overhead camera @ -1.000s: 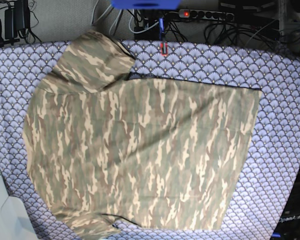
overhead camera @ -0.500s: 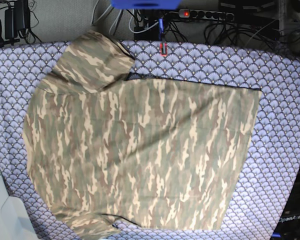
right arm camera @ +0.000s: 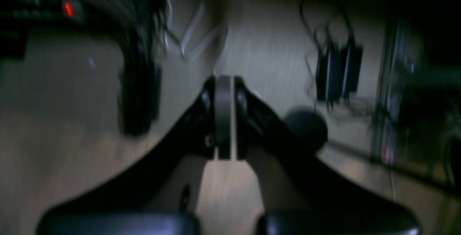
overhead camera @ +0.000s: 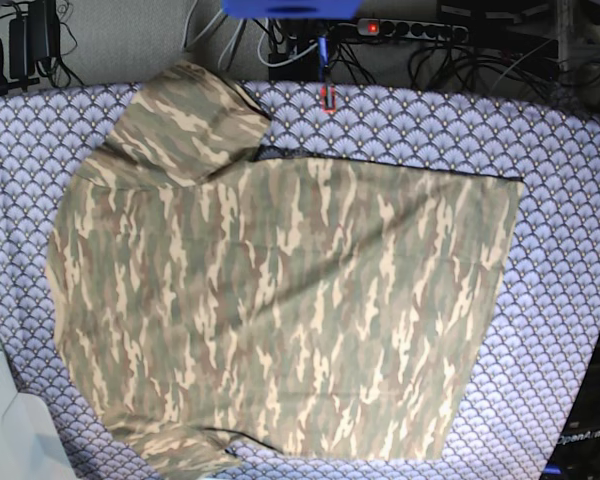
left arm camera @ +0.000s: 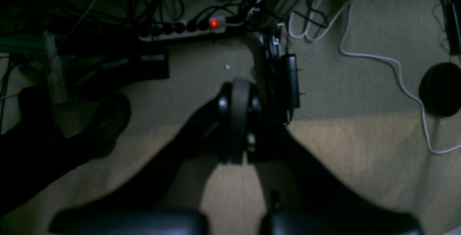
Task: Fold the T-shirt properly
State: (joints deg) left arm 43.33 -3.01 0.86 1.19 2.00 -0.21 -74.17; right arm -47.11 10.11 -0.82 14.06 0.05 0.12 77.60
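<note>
Left wrist view: the left gripper (left arm camera: 240, 119) has its jaws pressed together on nothing. Beyond it lie floor, a power strip (left arm camera: 187, 29) with a red light and loose white cable (left arm camera: 389, 69); no cloth shows near the claw.

Right wrist view: blurred, but the right gripper (right arm camera: 224, 116) is likewise closed and empty, with floor and a dark adapter (right arm camera: 338, 69) past its tips.

Base view: the T-shirt (overhead camera: 280, 310) lies spread flat on the purple tablecloth (overhead camera: 570, 200), its long axis running left to right, hem at the right, one sleeve (overhead camera: 185, 120) turned toward the far left corner. Neither claw appears here, so both sit off the table and the shirt lies well away from each. Which arm is nearer cannot be told; judging by sides, the hem end falls to the left arm, the sleeve end to the right.
</note>
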